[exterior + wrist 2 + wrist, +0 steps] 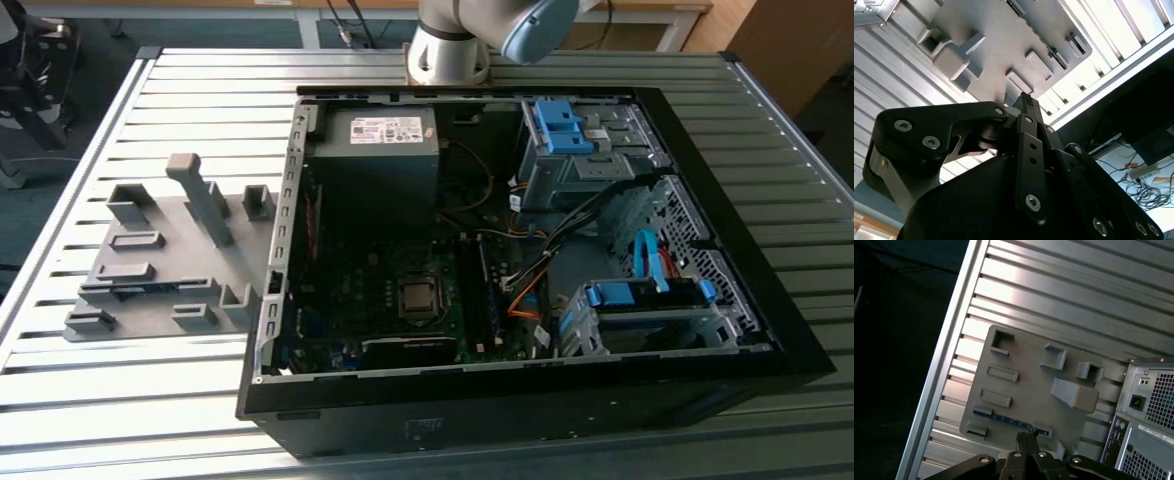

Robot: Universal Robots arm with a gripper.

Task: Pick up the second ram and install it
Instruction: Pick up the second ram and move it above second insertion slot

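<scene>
The second ram [1009, 419], a thin blue strip, lies in a slot of the grey holder plate [1026, 382]. In the exterior view the ram [138, 291] can hardly be made out on the holder plate [187, 265], at that view's left. My gripper [1026, 436] hangs above the plate, high over the ram, with its dark fingers pressed together and nothing between them. The second wrist view shows the gripper [1024, 97] from behind, its tips pointing at the holder plate [999, 35].
An open black computer case [534, 405] lies on the ribbed metal table [134, 400], with motherboard, cables and blue drive bays inside. Its rear panel [1149, 405] stands beside the holder plate. Upright grey posts [200, 195] rise from the plate. The table edge [949, 360] is near.
</scene>
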